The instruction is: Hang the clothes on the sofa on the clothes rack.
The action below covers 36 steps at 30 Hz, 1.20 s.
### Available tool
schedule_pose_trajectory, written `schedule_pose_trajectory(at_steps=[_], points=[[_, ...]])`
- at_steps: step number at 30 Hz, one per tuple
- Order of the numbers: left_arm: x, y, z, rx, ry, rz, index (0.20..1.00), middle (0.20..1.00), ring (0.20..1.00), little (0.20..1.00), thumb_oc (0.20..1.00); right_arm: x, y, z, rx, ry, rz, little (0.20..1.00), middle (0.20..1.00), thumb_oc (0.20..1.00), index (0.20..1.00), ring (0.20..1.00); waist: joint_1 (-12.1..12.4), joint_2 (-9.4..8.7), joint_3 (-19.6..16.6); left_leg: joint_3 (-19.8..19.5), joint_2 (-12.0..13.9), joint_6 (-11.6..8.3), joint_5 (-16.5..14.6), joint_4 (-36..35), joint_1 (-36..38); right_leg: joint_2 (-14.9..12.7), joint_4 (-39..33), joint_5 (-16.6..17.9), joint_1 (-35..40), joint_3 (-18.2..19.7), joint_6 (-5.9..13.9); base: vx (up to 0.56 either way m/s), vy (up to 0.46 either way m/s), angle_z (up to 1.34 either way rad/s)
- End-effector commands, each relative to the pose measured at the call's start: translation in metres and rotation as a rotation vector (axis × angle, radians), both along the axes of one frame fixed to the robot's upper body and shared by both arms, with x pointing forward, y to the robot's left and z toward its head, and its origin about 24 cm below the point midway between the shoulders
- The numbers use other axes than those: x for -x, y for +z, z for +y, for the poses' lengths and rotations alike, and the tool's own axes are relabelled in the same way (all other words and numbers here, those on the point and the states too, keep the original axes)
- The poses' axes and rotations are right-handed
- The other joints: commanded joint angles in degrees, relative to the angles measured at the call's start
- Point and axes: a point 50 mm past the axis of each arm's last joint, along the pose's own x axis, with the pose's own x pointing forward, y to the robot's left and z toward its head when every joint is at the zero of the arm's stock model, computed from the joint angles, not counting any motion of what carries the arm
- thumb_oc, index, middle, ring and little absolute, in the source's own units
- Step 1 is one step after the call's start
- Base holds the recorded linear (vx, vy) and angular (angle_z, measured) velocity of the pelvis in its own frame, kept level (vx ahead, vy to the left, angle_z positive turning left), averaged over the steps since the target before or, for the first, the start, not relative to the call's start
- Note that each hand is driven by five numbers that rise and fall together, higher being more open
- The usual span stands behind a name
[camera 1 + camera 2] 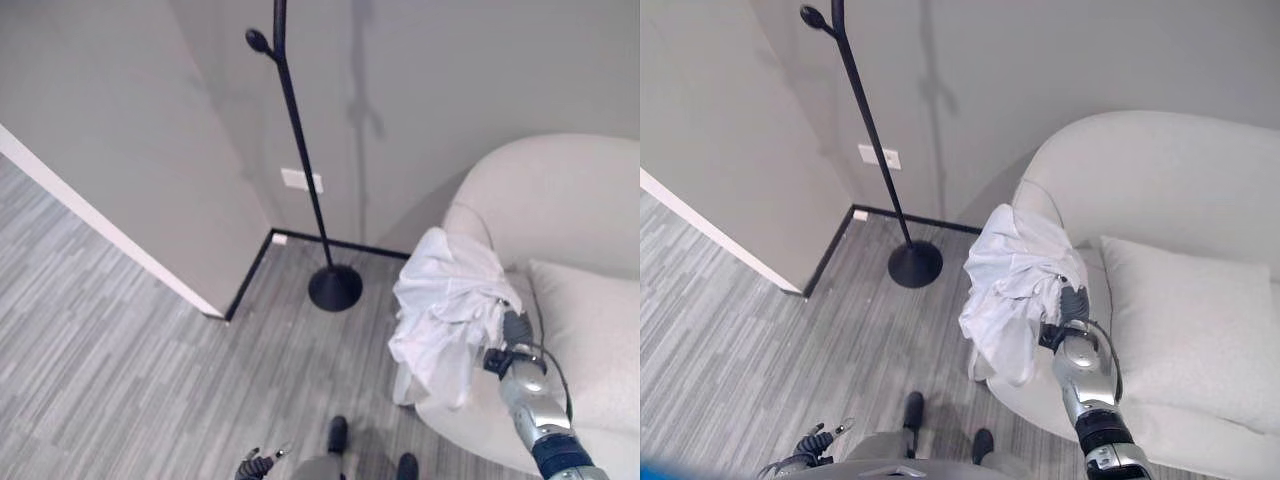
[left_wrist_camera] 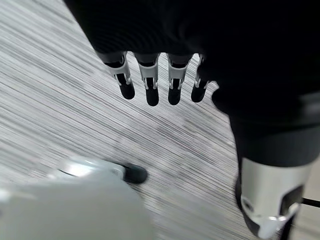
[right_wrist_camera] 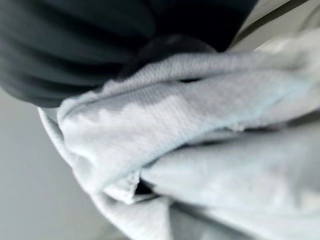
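A crumpled white garment [image 1: 445,310] hangs in a bunch off my right hand [image 1: 517,328], raised over the rounded arm of the pale sofa [image 1: 560,200]. In the right wrist view the cloth [image 3: 200,125] lies right against the hand's dark cover [image 3: 75,50] and hides what is past it. The clothes rack [image 1: 300,140] is a thin black pole with a knobbed hook [image 1: 258,40] and a round base [image 1: 335,288]. It stands in the wall corner, left of the garment and well apart from it. My left hand [image 2: 150,80] hangs low over the floor with straight fingers and holds nothing.
A pale cushion [image 1: 590,340] lies on the sofa seat to the right of my arm. A wall with a white skirting strip [image 1: 100,225] juts out on the left. A white socket plate [image 1: 300,180] sits on the back wall behind the pole. Grey striped flooring [image 1: 120,350] stretches between me and the rack.
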Motion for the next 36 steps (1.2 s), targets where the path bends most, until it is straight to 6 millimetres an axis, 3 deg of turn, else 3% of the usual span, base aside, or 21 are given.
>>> schedule_pose_trajectory(at_steps=[1, 3, 4, 6, 7, 8, 10, 12, 13, 15, 19, 22, 26, 30, 32, 34, 36], points=[[-0.010, -0.001, -0.016, 0.035, -0.045, -0.011, 1.000, 1.000, 1.000, 1.000, 1.000, -0.013, 0.062, -0.010, 0.054, 0.007, -0.291, 0.200, 0.200, 0.200, 0.200, 0.200, 1.83, -0.55, -4.19, 2.23, -0.97, 0.02, -8.45, 0.64, 5.50, -2.31, 0.55, 1.85, -5.19, 4.05, 5.03, 0.00, 0.000, 0.00], [-0.018, 0.002, -0.018, 0.035, -0.046, -0.052, 1.000, 1.000, 1.000, 1.000, 1.000, -0.017, 0.085, -0.010, 0.089, 0.013, -0.377, 0.200, 0.200, 0.200, 0.200, 0.200, 2.04, -0.74, -5.11, 2.30, -0.88, 0.00, -8.59, 0.64, 6.20, -2.36, 0.55, 1.78, -4.44, 4.04, 4.92, 0.00, 0.000, 0.00], [-0.031, 0.008, -0.019, 0.037, -0.026, -0.120, 1.000, 1.000, 1.000, 1.000, 1.000, -0.021, 0.111, -0.007, 0.129, 0.031, -0.471, 0.200, 0.200, 0.200, 0.200, 0.200, 2.22, -0.96, -5.86, 2.22, -0.79, -0.06, -8.54, 0.64, 6.64, -2.38, 0.55, 1.80, -3.95, 3.96, 4.86, 0.00, 0.000, 0.00], [-0.038, 0.011, -0.019, 0.032, -0.024, -0.150, 1.000, 1.000, 1.000, 1.000, 1.000, -0.022, 0.122, -0.005, 0.144, 0.037, -0.509, 0.200, 0.200, 0.200, 0.200, 0.200, 2.29, -1.07, -6.19, 2.20, -0.78, -0.06, -8.55, 0.64, 6.85, -2.35, 0.55, 1.77, -3.70, 3.93, 4.83, 0.00, 0.000, 0.00], [-0.065, 0.028, -0.020, 0.014, -0.013, -0.285, 1.000, 1.000, 1.000, 1.000, 1.000, -0.025, 0.153, 0.003, 0.176, 0.069, -0.619, 0.200, 0.200, 0.200, 0.200, 0.200, 2.52, -1.49, -7.08, 2.26, -0.71, -0.12, -8.47, 0.64, 7.33, -2.36, 0.55, 1.88, -3.17, 3.77, 4.76, -0.03, -0.022, -0.04], [-0.064, 0.028, -0.021, 0.014, -0.013, -0.284, 1.000, 1.000, 1.000, 1.000, 1.000, -0.025, 0.153, 0.003, 0.176, 0.069, -0.619, 0.200, 0.200, 0.200, 0.200, 0.200, 2.52, -1.47, -7.05, 2.27, -0.71, -0.12, -8.49, 0.64, 7.36, -2.36, 0.55, 1.87, -3.13, 3.78, 4.76, 0.00, 0.000, 0.00], [-0.096, 0.057, -0.022, -0.026, -0.058, -0.471, 1.000, 1.000, 1.000, 1.000, 1.000, -0.025, 0.176, 0.015, 0.197, 0.113, -0.701, 0.200, 0.200, 0.200, 0.200, 0.200, 2.78, -1.83, -7.77, 2.26, -0.57, -0.18, -8.41, 0.64, 7.65, -2.41, 0.55, 1.91, -2.71, 3.61, 4.71, -0.02, -0.015, 0.01], [-0.105, 0.067, -0.023, -0.042, -0.075, -0.525, 1.000, 1.000, 1.000, 1.000, 1.000, -0.025, 0.181, 0.018, 0.196, 0.125, -0.719, 0.200, 0.200, 0.200, 0.200, 0.200, 2.82, -2.00, -7.86, 2.24, -0.57, -0.18, -8.37, 0.64, 7.76, -2.38, 0.55, 1.96, -2.62, 3.60, 4.67, 0.00, 0.000, 0.00], [-0.122, 0.090, -0.023, -0.094, -0.104, -0.646, 1.000, 1.000, 1.000, 1.000, 1.000, -0.026, 0.192, 0.023, 0.196, 0.138, -0.758, 0.200, 0.200, 0.200, 0.200, 0.200, 2.96, -2.31, -7.98, 2.23, -0.59, -0.26, -8.35, 0.64, 7.96, -2.35, 0.55, 2.06, -2.43, 3.56, 4.69, 0.00, 0.000, 0.00], [-0.137, 0.114, -0.023, -0.160, -0.117, -0.765, 1.000, 1.000, 1.000, 1.000, 1.000, -0.026, 0.204, 0.029, 0.204, 0.155, -0.802, 0.200, 0.200, 0.200, 0.200, 0.200, 3.03, -2.86, -8.38, 2.21, -0.49, -0.45, -8.27, 0.64, 8.01, -2.35, 0.55, 2.17, -2.34, 3.42, 4.72, -0.02, -0.039, -0.01], [-0.164, 0.149, -0.036, -0.190, -0.037, -0.956, 1.000, 1.000, 1.000, 1.000, 1.000, -0.030, 0.225, 0.042, 0.183, 0.195, -0.877, 0.200, 0.200, 0.200, 0.200, 0.200, 2.64, -3.97, -8.76, 2.21, -0.39, -0.83, -8.28, 0.64, 8.28, -2.37, 0.55, 2.43, -2.09, 3.31, 4.73, -0.02, -0.028, 0.01], [-0.171, 0.159, -0.046, -0.166, -0.036, -1.007, 1.000, 1.000, 1.000, 1.000, 1.000, -0.032, 0.232, 0.047, 0.174, 0.221, -0.895, 0.200, 0.200, 0.200, 0.200, 0.200, 2.39, -4.22, -8.81, 2.23, -0.37, -0.84, -8.32, 0.64, 8.49, -2.37, 0.55, 2.57, -2.01, 3.47, 4.72, 0.00, 0.000, 0.00], [-0.179, 0.167, -0.074, -0.127, -0.157, -1.049, 1.000, 1.000, 1.000, 1.000, 1.000, -0.033, 0.241, 0.060, 0.143, 0.292, -0.924, 0.200, 0.200, 0.200, 0.200, 0.200, 1.64, -4.42, -9.01, 2.68, -0.33, -0.83, -8.41, 0.64, 8.71, -2.36, 0.55, 2.88, -2.06, 3.76, 4.76, 0.00, 0.000, -0.01], [-0.184, 0.162, -0.098, -0.153, -0.304, -1.023, 1.000, 1.000, 1.000, 1.000, 1.000, -0.035, 0.253, 0.068, 0.132, 0.323, -0.956, 0.200, 0.200, 0.200, 0.200, 0.200, 0.91, -4.47, -9.15, 2.83, -0.36, -0.78, -8.46, 0.64, 8.88, -2.36, 0.55, 3.06, -2.09, 3.95, 4.79, -0.01, 0.002, -0.10], [-0.187, 0.146, -0.119, -0.204, -0.448, -0.939, 1.000, 1.000, 1.000, 1.000, 1.000, -0.035, 0.275, 0.074, 0.131, 0.359, -1.012, 0.200, 0.200, 0.200, 0.200, 0.200, -0.31, -4.48, -9.48, 3.34, -0.31, -0.73, -8.48, 0.64, 9.01, -2.36, 0.55, 3.39, -2.31, 4.29, 4.97, 0.00, 0.007, -0.05], [-0.188, 0.147, -0.119, -0.204, -0.447, -0.941, 1.000, 1.000, 1.000, 1.000, 1.000, -0.035, 0.275, 0.074, 0.132, 0.360, -1.013, 0.200, 0.200, 0.200, 0.200, 0.200, -0.29, -4.42, -9.41, 3.36, -0.30, -0.73, -8.49, 0.64, 9.02, -2.36, 0.55, 3.39, -2.30, 4.31, 4.97, 0.00, 0.008, -0.04], [-0.192, 0.138, -0.130, -0.236, -0.498, -0.882, 1.000, 1.000, 1.000, 1.000, 1.000, -0.033, 0.292, 0.079, 0.123, 0.388, -1.058, 0.200, 0.200, 0.200, 0.200, 0.200, -1.18, -4.45, -9.58, 3.79, -0.21, -0.80, -8.51, 0.64, 9.03, -2.37, 0.55, 3.61, -2.53, 4.73, 5.07, -0.01, 0.010, -0.09]])
